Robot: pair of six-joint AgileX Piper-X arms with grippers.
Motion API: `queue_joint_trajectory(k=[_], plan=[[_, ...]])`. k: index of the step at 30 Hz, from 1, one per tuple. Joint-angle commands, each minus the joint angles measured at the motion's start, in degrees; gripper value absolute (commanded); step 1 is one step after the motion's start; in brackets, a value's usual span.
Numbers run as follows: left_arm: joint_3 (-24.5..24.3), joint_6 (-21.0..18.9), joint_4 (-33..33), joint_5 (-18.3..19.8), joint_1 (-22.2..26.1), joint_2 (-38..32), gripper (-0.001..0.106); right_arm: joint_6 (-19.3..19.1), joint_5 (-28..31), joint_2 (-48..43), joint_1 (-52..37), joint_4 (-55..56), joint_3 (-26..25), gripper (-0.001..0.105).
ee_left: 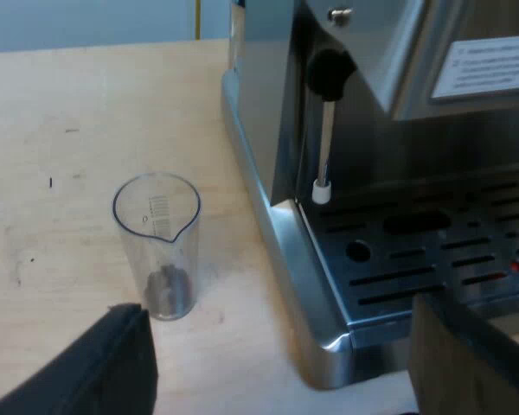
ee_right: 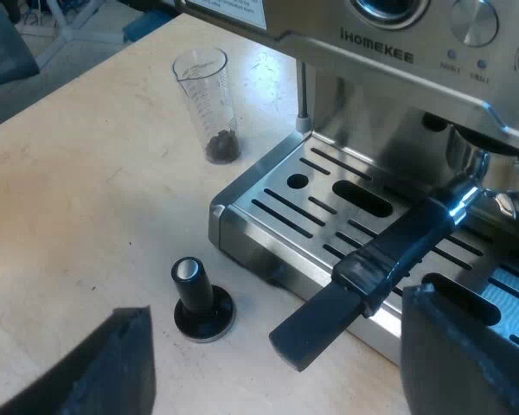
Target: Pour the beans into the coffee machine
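A clear measuring glass (ee_left: 156, 246) stands upright on the wooden table beside the espresso machine (ee_left: 268, 130), with a small heap of dark beans at its bottom. My left gripper (ee_left: 277, 385) is open and empty, one finger just short of the glass and the other by the drip tray's corner. In the right wrist view the same glass (ee_right: 206, 104) stands farther off, beyond the corner of the espresso machine (ee_right: 381, 56). My right gripper (ee_right: 277, 372) is open and empty, low over the table near the tamper (ee_right: 199, 298) and the holder's dark handle (ee_right: 389, 259).
The holder is locked into the machine's front and its handle juts out over the slotted drip tray (ee_right: 329, 216). The tamper with a black knob stands on the table close to the tray. A steam wand (ee_left: 324, 130) hangs over the tray's corner near the glass.
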Motion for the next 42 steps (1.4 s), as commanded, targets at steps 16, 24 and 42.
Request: queue_joint_trajectory(k=[16, 24, 42], plan=[[10.4, 2.1, -20.3, -4.9, -0.3, 8.5, 0.064, -0.1, 0.0, -0.2, 0.0, -0.8, -0.7, 0.062], [20.5, 1.9, -34.1, -4.4, -0.3, 8.5, 0.064, -0.1, 0.0, -0.2, 0.0, -0.8, -0.7, 0.062], [30.6, 0.4, -52.9, -6.7, -0.3, 8.8, 0.064, -0.1, 0.6, -0.2, 0.0, -0.8, -0.7, 0.062]])
